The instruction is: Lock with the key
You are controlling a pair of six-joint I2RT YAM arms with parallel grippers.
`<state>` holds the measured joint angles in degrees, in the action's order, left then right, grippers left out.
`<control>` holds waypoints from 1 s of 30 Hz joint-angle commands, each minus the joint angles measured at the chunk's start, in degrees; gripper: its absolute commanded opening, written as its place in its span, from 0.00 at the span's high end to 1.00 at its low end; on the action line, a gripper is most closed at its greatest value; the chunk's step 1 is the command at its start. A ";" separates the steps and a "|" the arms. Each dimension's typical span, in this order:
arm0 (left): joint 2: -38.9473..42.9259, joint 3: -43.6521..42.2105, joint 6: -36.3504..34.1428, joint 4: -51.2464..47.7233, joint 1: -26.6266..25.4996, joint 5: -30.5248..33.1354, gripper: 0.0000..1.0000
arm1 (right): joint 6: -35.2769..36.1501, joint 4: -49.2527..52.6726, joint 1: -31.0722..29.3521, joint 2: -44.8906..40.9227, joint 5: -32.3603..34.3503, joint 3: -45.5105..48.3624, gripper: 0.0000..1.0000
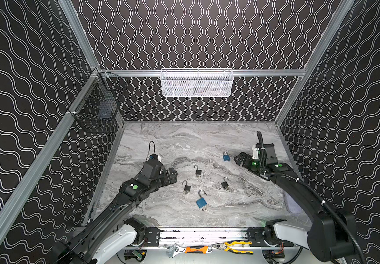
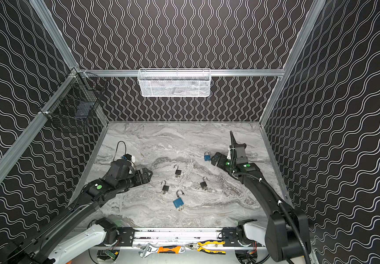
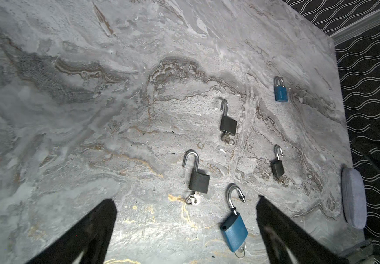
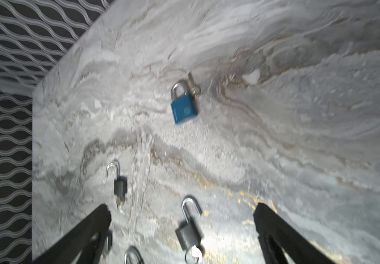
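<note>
Several padlocks lie on the marble table [image 1: 166, 141]. A blue padlock [image 1: 226, 156] at the right has its shackle shut, and in the right wrist view a loose key [image 4: 193, 84] lies beside it [image 4: 183, 109]. Three black padlocks [image 1: 198, 171] [image 1: 186, 187] [image 1: 225, 184] and a second blue padlock [image 1: 201, 201] have open shackles with keys in their bases [image 3: 241, 250]. My right gripper [image 1: 239, 160] hovers open just right of the shut blue padlock, holding nothing. My left gripper [image 1: 173, 176] is open and empty, left of the black padlocks [image 3: 199, 180].
A white mesh basket [image 1: 196, 83] hangs on the back wall and a black wire basket [image 1: 97, 102] on the left rail. A grey pad [image 1: 292, 203] lies at the table's right edge. A wrench and pliers [image 1: 237, 246] rest below the front rail.
</note>
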<state>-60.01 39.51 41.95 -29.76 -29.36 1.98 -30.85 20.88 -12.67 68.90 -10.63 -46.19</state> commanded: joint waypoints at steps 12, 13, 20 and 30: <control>0.89 -3.47 5.24 -0.45 -0.06 5.46 0.02 | -1.33 12.50 -19.46 -0.12 4.08 1.21 0.00; 1.84 -4.41 5.11 0.40 -0.08 4.99 0.01 | -1.61 13.03 -21.03 0.00 4.76 1.19 0.00; 8.84 -9.18 5.91 0.09 -0.32 3.54 0.01 | -9.73 12.34 -32.59 -3.46 10.03 3.50 0.00; 10.76 -9.20 2.78 -1.96 -0.39 -6.51 0.01 | -15.25 7.94 -49.39 2.77 15.77 2.40 0.06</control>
<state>-48.73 30.30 46.26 -32.36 -29.67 -0.16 -44.64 31.09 -60.27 69.78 2.39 -42.78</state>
